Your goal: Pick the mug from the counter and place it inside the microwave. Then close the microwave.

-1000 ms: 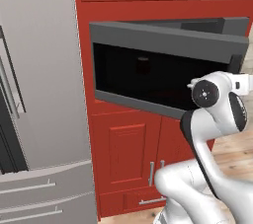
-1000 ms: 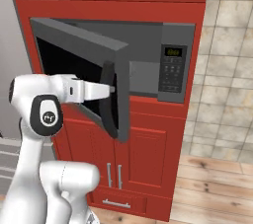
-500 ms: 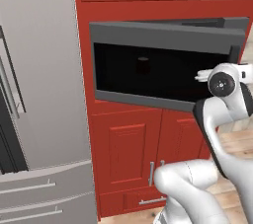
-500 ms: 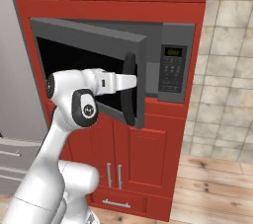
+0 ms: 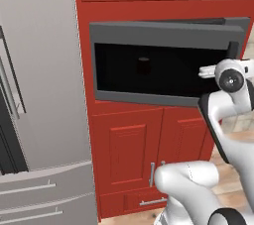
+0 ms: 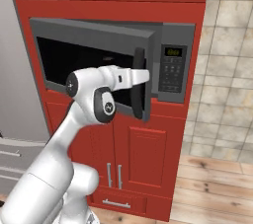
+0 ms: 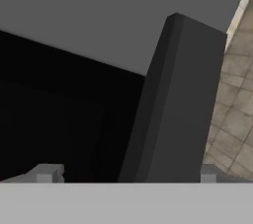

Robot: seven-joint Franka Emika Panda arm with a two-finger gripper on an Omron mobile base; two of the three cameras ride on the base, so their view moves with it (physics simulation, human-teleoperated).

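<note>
The microwave (image 6: pixel 170 62) sat in a wall of red cabinets (image 6: pixel 143 154), and its door (image 5: pixel 168 63) stood partly open. In the left base view the dark window of the door faced the camera, and through it the mug (image 5: pixel 144 65) appeared as a small dark red shape inside the microwave, towards the left of the cavity. The right base view did not give the mug, but it showed the keypad panel (image 6: pixel 173 72) with the small green display on the right side of the microwave, and the curved black handle (image 6: pixel 140 82) at the free edge of the door. In that view the white arm (image 6: pixel 91 97) reached across the front of the partly open door, and its end was just beside the door edge. The hand view was close on the dark grey door handle (image 7: pixel 183 99), with the gripper (image 7: pixel 126 173) wide open and holding nothing; the handle stood between the fingertips (image 7: pixel 47 172). To the left of the microwave stood a grey refrigerator (image 5: pixel 39 95). To the right of the microwave there was a beige tiled wall (image 6: pixel 227 70), and a wooden floor (image 6: pixel 212 188) below it.
</note>
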